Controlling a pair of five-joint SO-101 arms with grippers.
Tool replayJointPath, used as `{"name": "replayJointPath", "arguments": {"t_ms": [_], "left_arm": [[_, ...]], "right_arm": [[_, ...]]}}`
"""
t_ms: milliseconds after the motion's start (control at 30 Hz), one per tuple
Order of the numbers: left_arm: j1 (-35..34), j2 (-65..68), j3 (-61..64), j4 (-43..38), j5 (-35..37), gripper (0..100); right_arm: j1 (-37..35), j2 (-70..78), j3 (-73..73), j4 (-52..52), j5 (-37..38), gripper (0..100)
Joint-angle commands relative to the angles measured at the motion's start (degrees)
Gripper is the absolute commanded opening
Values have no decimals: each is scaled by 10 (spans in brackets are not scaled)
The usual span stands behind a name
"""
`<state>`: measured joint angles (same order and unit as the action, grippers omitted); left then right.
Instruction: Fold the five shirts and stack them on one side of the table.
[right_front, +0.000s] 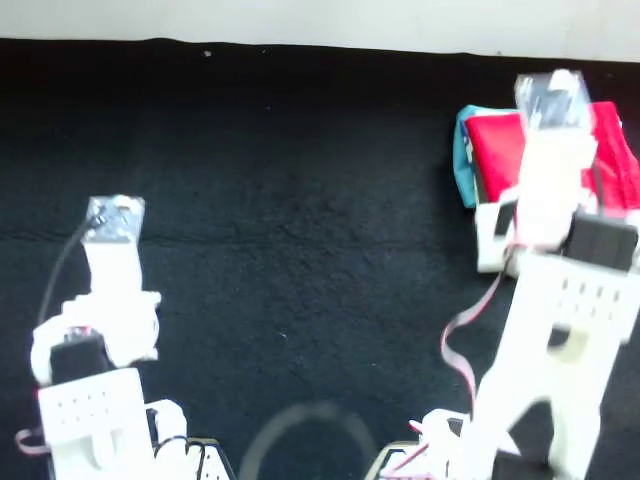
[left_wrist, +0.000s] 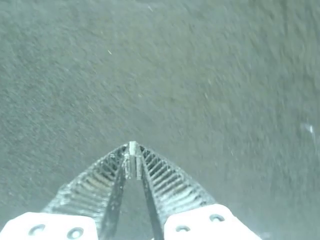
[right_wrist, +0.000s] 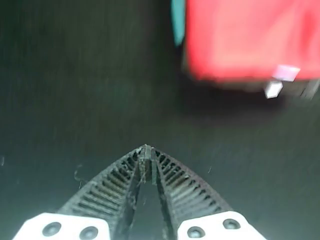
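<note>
Black tabletop (right_front: 300, 150), red shirt (right_front: 495, 150) crosswise far right; left tool (left_wrist: 132, 152), right tool (right_wrist: 145, 154) pinched closed

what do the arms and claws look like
Left arm and right arm: white plastic, black motor blocks. Left claw and right claw: dark ribbed fingers on white bases with screw holes. Black cable on left, pinkish ribbon cable on right.

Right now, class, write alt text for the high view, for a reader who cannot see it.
A folded red shirt lies on a teal shirt at the far right of the black table, partly hidden by the white right arm. The white left arm stands at the near left.
</note>
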<state>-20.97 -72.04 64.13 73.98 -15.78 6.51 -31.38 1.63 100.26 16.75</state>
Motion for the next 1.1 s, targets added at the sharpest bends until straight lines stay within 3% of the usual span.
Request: {"name": "replayJointPath", "arguments": {"t_ms": [0,300,567,733,967,1067], "left_arm": [[15,-101,42,20,-4,10],[13,-328,158,25,-5,8],[16,-318,208,20,-5,9],[16,-318,210,35,-1,9],[73,-318,210,84,-1,9],[115,-318,208,86,0,9]], "right_arm": [[-2,-153,189,-39,-5,5],[-2,-474,596,-157,-4,5],[-5,-730,798,-254,-4,5],[-4,-723,910,-255,-11,5],[-4,-737,984,-299,-236,5],[-5,-737,1010,-308,-259,5]]}}
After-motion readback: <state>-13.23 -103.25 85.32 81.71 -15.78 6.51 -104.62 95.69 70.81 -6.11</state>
